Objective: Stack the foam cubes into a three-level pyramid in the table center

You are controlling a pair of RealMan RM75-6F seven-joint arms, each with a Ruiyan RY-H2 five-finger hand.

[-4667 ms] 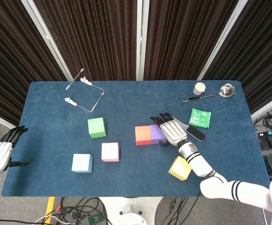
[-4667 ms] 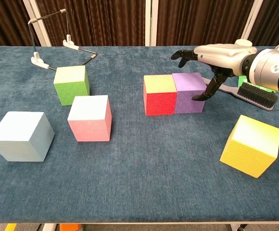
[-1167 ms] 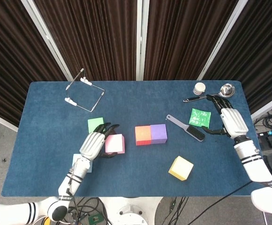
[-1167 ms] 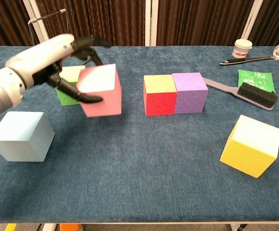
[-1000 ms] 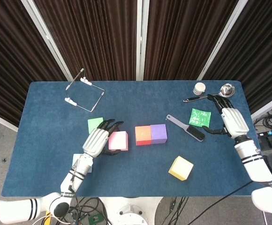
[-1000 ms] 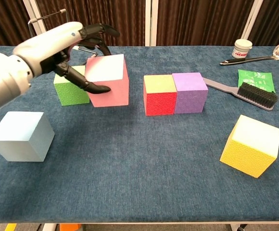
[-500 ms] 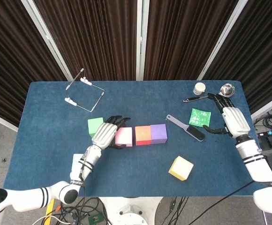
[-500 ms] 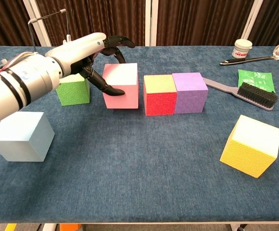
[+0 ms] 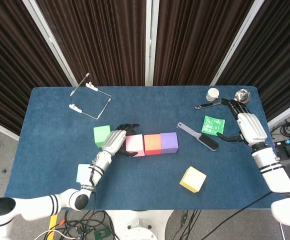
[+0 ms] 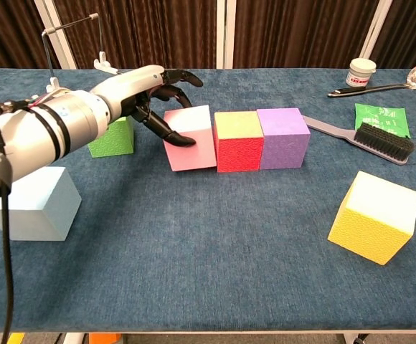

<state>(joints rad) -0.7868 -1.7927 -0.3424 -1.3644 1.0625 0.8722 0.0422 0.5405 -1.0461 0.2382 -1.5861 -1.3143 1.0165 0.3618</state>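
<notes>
The big blue cloth-covered surface (image 9: 50, 165) holds everything. The robot's left hand (image 10: 147, 89) is near the middle of it. Its dark fingers (image 10: 166, 129) wrap around the pink foam cube (image 10: 191, 140) and hold it. The pink cube is a bit tilted and it touches the red foam cube with a yellow top (image 10: 238, 140). The purple foam cube (image 10: 282, 137) touches the red one on its 3 o'clock side. So the three sit in a row in the middle of the surface.

The light blue foam cube (image 10: 29, 204) sits alone toward 8 o'clock, near the front edge. The yellow foam cube (image 10: 374, 215) sits alone toward 4 o'clock, turned at a slant. The green foam cube (image 10: 113, 136) is just behind the left arm, at 9 o'clock from the pink cube.

The robot's right hand (image 9: 248, 126) is out toward 2 o'clock. It holds nothing and its fingers are spread apart.

A thin wire stand with white feet (image 9: 89, 100) is toward 10 o'clock. A grey brush with black bristles (image 10: 369, 136) lies at 3 o'clock from the purple cube. Next to it is a small green packet (image 9: 212, 125). A shiny metal ladle (image 9: 227, 100) and a small white jar (image 9: 213, 93) sit toward 1 o'clock.
</notes>
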